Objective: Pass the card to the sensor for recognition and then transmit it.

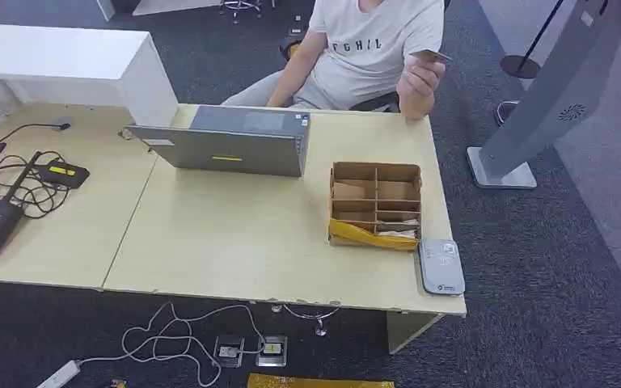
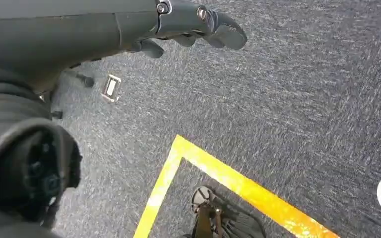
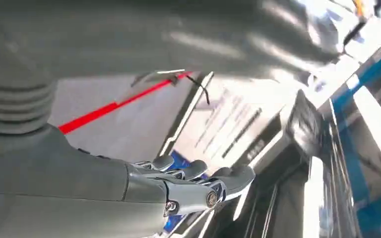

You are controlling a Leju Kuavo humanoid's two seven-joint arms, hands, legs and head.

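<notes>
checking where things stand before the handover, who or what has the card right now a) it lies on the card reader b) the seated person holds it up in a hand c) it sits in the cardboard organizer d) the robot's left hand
b: in the head view the card is pinched in the person's raised hand behind the table's far edge, well away from the grey card reader at the near right corner.

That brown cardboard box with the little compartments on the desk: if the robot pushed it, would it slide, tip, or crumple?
The brown cardboard divider box is low and wide and sits flat on the pale wooden desk, so it would probably slide rather than tip. It holds little, so it is likely light. Its thin walls might buckle under a firm squeeze.
</notes>
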